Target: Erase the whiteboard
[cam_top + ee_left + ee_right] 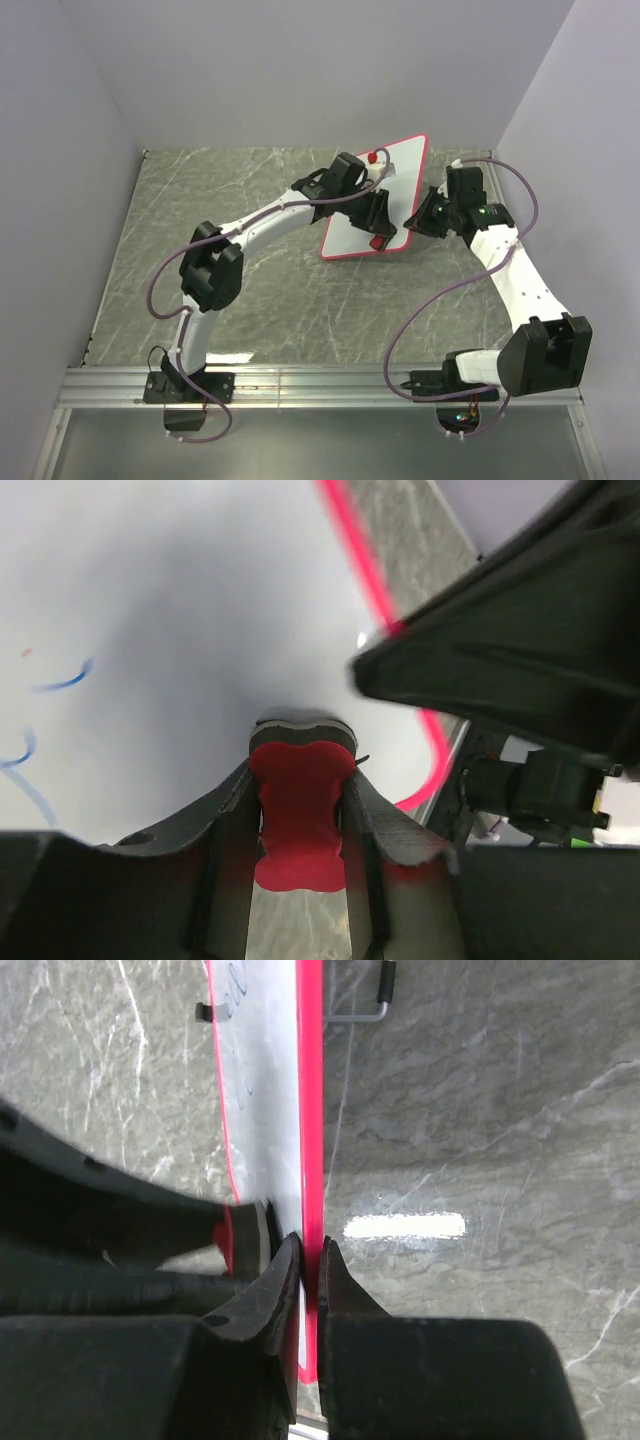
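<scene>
i work in a robot lab cell: plain pale walls (300, 60) box in a grey marble-patterned tabletop (290, 310), and my left arm (250, 225) and right arm (515, 275) stand bolted to an aluminium rail (320, 384) along its near edge.

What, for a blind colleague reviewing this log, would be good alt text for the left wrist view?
The left gripper clamps a red bone-shaped eraser, its felt end against the whiteboard. Faint blue marks show at the left; at the right, the black right gripper crosses the board's red-pink rim.
</scene>
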Controlling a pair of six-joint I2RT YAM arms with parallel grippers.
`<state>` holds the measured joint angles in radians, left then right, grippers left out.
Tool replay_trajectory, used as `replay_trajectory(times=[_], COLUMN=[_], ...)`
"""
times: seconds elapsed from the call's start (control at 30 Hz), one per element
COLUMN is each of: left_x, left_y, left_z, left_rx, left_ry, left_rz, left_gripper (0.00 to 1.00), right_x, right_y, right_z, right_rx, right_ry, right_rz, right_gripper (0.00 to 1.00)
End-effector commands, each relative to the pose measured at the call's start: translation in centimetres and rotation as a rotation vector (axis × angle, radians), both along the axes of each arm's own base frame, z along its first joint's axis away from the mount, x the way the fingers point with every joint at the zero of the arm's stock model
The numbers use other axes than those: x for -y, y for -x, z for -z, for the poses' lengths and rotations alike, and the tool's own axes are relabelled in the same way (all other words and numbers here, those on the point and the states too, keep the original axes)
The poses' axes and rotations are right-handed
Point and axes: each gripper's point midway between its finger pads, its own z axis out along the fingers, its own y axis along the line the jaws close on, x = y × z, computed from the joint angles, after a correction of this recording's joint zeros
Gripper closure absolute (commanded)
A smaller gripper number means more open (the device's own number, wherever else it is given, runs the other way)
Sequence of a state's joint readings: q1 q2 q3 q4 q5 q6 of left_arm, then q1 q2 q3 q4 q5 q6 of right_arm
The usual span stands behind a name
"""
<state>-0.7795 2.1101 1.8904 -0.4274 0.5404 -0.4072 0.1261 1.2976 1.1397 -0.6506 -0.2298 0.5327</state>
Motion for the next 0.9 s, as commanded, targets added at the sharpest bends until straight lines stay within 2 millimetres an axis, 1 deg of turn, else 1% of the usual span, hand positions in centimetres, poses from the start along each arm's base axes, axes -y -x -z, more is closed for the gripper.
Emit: replay_trajectory(times=[0.0,0.03,0.07,0.1,0.17,0.2,0.23,0.27,0.3,0.33,0.37,0.4,0.43,0.5,0.53,0.57,0.63,0.67,0.73,0.77,0.87], left_x=[-3.3,-4.2,-4.7,-6.0,-7.1,-8.0,-8.4,-8.7,-8.7,-8.7,-8.4,-8.1,-7.7,-6.5,-6.1,-5.0,-3.7,-2.5,-1.4,-0.5,0.2], left_y=[-3.5,-4.1,-5.3,-6.9,-8.7,-9.9,-10.5,-11.6,-12.0,-12.4,-12.9,-13.0,-13.0,-12.5,-12.0,-11.0,-9.6,-8.3,-6.5,-5.2,-3.0], left_z=[4.0,5.0,6.0,6.5,7.5,7.8,8.1,8.7,8.9,10.1,9.2,8.9,8.5,6.4,4.9,4.2,2.5,1.9,0.8,0.5,-0.8], left_rx=[-0.075,-0.109,-0.129,-0.138,-0.148,-0.151,-0.153,-0.155,-0.156,-0.171,-0.157,-0.153,-0.152,-0.117,-0.093,-0.085,-0.075,-0.087,-0.113,-0.117,-0.125], left_ry=[-0.075,-0.104,-0.116,-0.124,-0.134,-0.135,-0.142,-0.149,-0.150,-0.164,-0.153,-0.147,-0.136,-0.096,-0.079,-0.071,-0.046,-0.037,-0.011,-0.007,0.014], left_rz=[-0.133,-0.159,-0.190,-0.235,-0.281,-0.306,-0.317,-0.327,-0.330,-0.331,-0.326,-0.321,-0.313,-0.289,-0.283,-0.261,-0.233,-0.211,-0.180,-0.157,-0.137], left_gripper=[1.00,1.00,1.00,1.00,1.00,1.00,1.00,1.00,1.00,1.00,1.00,1.00,1.00,1.00,1.00,1.00,1.00,1.00,1.00,1.00,1.00], right_x=[0.5,0.5,0.5,0.4,0.4,0.5,0.2,0.2,0.1,-0.1,-0.1,-0.2,-0.2,-0.1,0.0,0.1,0.1,0.2,0.2,0.2,0.4], right_y=[1.0,1.0,1.1,1.2,1.5,1.6,1.8,1.9,2.0,2.2,2.2,2.3,2.4,2.4,2.4,2.4,2.3,2.2,2.1,2.0,1.6], right_z=[1.7,1.5,1.5,1.3,1.2,0.9,0.8,0.7,0.3,0.0,-0.2,-0.5,-0.7,-1.1,-1.1,-1.1,-1.1,-1.0,-1.0,-0.9,-1.0], right_rx=[-0.073,-0.070,-0.070,-0.064,-0.064,-0.056,-0.056,-0.052,-0.040,-0.035,-0.030,-0.023,-0.019,-0.008,-0.007,-0.007,-0.005,-0.007,-0.007,-0.008,-0.006], right_ry=[0.073,0.073,0.072,0.070,0.065,0.063,0.054,0.051,0.043,0.036,0.033,0.029,0.027,0.034,0.038,0.043,0.042,0.045,0.043,0.045,0.056], right_rz=[-0.029,-0.030,-0.032,-0.033,-0.036,-0.035,-0.047,-0.048,-0.055,-0.060,-0.061,-0.062,-0.064,-0.062,-0.061,-0.056,-0.056,-0.052,-0.047,-0.046,-0.038], right_gripper=[1.00,1.00,1.00,1.00,1.00,1.00,1.00,1.00,1.00,1.00,1.00,1.00,1.00,1.00,1.00,1.00,1.00,1.00,1.00,1.00,1.00])
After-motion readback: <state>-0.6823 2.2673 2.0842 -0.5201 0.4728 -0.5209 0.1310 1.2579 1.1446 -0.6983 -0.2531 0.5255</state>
